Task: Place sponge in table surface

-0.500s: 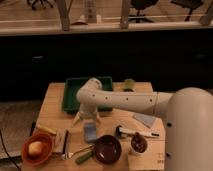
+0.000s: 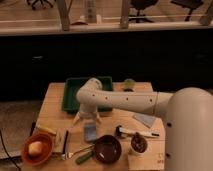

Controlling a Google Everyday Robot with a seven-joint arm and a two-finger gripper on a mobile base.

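The sponge (image 2: 90, 132), a small light-blue block, lies flat on the light wooden table surface (image 2: 57, 102), just in front of the dark green tray (image 2: 73, 93). My gripper (image 2: 86, 120) points down just behind and above the sponge. Its two white fingers (image 2: 78, 119) are spread apart with nothing between them. The white arm reaches in from the right.
A dark round pan (image 2: 107, 148) sits just in front of the sponge. An orange bowl (image 2: 36, 148) with a yellow item is at front left. A grey-blue wedge (image 2: 145, 120), a white-handled tool (image 2: 136, 133) and a brown cup (image 2: 139, 144) lie to the right. A green item (image 2: 129, 84) is at the back.
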